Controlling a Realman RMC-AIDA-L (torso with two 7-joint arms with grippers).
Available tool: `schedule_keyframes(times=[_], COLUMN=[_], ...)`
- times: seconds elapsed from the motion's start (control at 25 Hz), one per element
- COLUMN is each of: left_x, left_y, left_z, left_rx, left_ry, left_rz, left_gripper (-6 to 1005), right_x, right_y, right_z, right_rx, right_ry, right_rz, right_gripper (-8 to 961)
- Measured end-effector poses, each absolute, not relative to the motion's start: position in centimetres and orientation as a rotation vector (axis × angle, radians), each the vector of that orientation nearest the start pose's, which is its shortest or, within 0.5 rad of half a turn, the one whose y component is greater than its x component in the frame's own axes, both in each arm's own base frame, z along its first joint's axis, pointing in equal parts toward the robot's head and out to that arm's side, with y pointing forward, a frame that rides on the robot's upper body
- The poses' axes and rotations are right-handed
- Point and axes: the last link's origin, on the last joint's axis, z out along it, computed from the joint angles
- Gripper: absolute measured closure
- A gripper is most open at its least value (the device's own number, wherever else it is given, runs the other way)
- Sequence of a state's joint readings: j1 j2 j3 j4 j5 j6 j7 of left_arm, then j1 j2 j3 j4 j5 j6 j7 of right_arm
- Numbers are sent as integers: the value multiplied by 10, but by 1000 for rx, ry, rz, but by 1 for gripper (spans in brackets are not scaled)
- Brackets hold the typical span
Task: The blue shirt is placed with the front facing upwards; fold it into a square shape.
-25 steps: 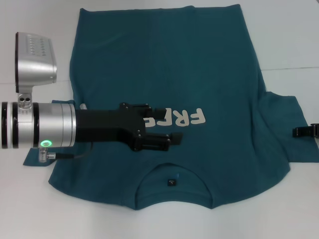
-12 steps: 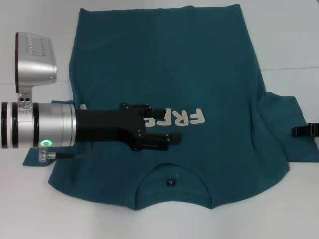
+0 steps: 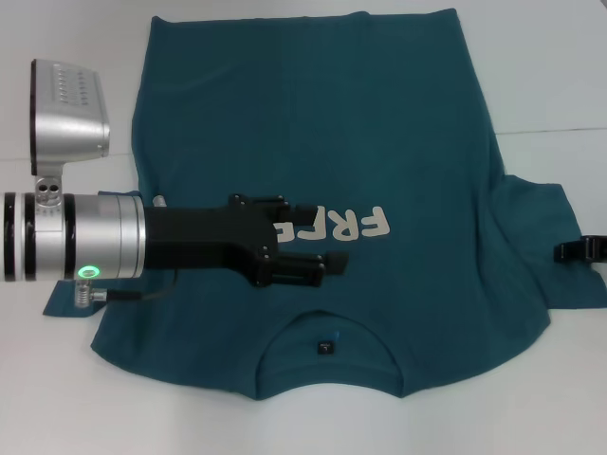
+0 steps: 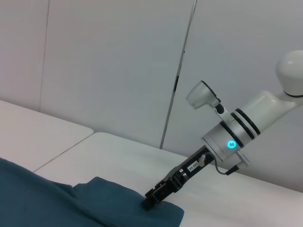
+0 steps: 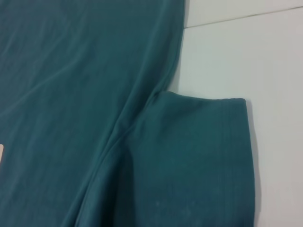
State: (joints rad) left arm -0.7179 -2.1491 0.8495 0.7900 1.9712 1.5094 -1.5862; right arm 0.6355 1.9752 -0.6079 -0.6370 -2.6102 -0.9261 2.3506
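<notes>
Blue shirt (image 3: 313, 142) flat; left gripper (image 3: 318, 237) level over chest (jaws apart).

Matt, soft-looking cloth blue shirt (image 3: 313, 123) on a smooth white table (image 3: 550, 66); brushed-metal left arm (image 3: 85, 237)

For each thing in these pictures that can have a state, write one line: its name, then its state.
blue shirt: spread flat, front up, unfolded.
left sleeve: hidden under the left arm.
right sleeve: spread out flat.
left gripper: over the chest lettering, fingers apart.
right gripper: tip at the right sleeve's edge.
</notes>
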Motion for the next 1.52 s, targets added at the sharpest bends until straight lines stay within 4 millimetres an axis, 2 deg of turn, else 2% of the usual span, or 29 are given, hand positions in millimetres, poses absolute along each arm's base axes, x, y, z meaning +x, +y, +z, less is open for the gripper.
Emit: schedule_keyframes(times=[0.2, 0.32, 0.52, 0.72, 1.0, 1.52], left_x=[-160, -160, -161, -162, -161, -160], left_y=[371, 370, 370, 369, 368, 367], left_z=[-25, -25, -25, -25, -26, -26], left_rx=[-2886, -2885, -2883, -2884, -2887, -2888], left_ry=[-466, -469, -474, -482, -483, -509], left_rz=[-711, -712, -714, -718, -726, -732], left_gripper=[164, 164, 163, 163, 163, 163], right_x=[362, 362, 362, 363, 370, 376], right_y=[396, 395, 394, 392, 392, 400], right_z=[60, 59, 57, 59, 80, 97], right_rx=[-1847, -1851, -1859, -1855, -1805, -1741], right_ry=[1504, 1511, 1520, 1519, 1482, 1403], right_rz=[61, 59, 56, 53, 56, 53], right_gripper=[363, 564, 773, 917, 917, 917])
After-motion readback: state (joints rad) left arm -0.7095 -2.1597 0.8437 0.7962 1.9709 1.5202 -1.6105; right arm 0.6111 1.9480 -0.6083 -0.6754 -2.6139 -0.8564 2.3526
